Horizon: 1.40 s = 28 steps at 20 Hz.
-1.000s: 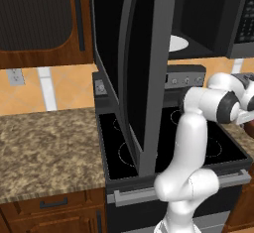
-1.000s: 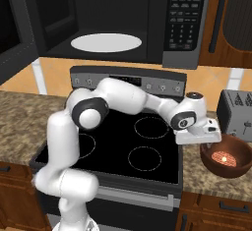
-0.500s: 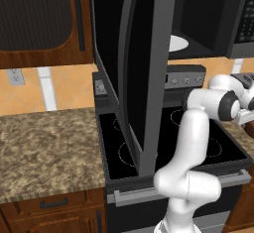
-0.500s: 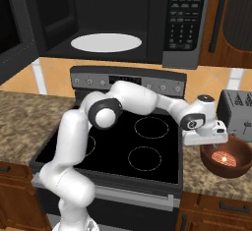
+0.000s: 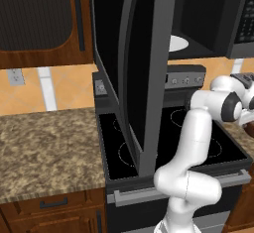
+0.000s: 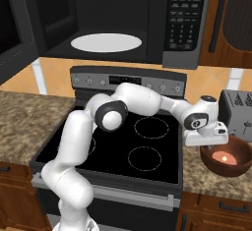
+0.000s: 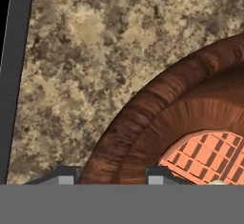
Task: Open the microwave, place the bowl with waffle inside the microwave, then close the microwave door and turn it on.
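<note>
A: Where is the bowl [image 6: 226, 160] sitting?

B: It is resting on the speckled granite counter [image 7: 71, 75] to the right of the stove [image 6: 123, 146], just in front of the toaster [image 6: 238, 114]. A waffle [image 7: 207, 156] is lying inside it.

A: And the gripper [image 7: 113, 175]?

B: It is hanging right over the bowl's left rim. In the hand view one fingertip [image 7: 66, 175] is showing outside the bowl wall and the other inside it, so the jaws are straddling the rim. Whether they are pinching it I cannot tell.

A: What is the microwave [image 6: 118, 23] doing?

B: It is standing open above the stove, with the white turntable plate [image 6: 106, 42] showing inside and the button panel [image 6: 181, 21] at its right side.

A: The microwave door [image 5: 144, 73]?

B: It is swinging far out to the left, hanging edge-on over the stove in the left base view.
</note>
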### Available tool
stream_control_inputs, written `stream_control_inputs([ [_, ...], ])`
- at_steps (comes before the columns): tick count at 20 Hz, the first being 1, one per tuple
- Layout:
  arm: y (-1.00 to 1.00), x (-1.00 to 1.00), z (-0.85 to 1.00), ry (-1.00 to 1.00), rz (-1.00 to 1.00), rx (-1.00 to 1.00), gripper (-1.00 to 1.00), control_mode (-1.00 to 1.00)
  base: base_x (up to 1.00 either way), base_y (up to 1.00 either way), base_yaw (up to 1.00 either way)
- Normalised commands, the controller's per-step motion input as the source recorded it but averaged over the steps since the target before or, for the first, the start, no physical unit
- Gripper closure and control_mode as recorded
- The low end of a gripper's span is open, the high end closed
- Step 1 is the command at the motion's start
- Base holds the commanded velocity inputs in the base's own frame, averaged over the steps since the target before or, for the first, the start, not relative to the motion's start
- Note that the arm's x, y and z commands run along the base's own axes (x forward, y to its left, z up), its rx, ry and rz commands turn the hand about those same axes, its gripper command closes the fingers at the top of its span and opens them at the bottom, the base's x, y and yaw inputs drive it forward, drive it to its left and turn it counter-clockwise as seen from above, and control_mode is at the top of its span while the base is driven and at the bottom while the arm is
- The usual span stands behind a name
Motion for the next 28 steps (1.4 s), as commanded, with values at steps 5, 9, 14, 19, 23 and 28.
stream_control_inputs([
  [5, 0.07, -0.09, 0.00, -0.02, 0.02, -0.02, 1.00, -1.00, 0.00, 0.00, 0.00],
  [9, 0.59, -0.70, 0.23, -0.24, 0.19, 0.00, 1.00, -1.00, 0.00, 0.00, 0.00],
  [14, 0.71, -0.54, 0.75, -0.24, 0.28, -0.04, 1.00, -1.00, 0.00, 0.00, 0.00],
  [19, 0.70, -0.63, 0.93, -0.14, 0.32, -0.15, 1.00, -1.00, 0.00, 0.00, 0.00],
  [23, 0.70, -0.58, 0.98, -0.04, 0.39, -0.11, 1.00, -1.00, 0.00, 0.00, 0.00],
  [28, 0.98, -0.45, 0.78, -0.06, 0.42, -0.04, 1.00, -1.00, 0.00, 0.00, 0.00],
])
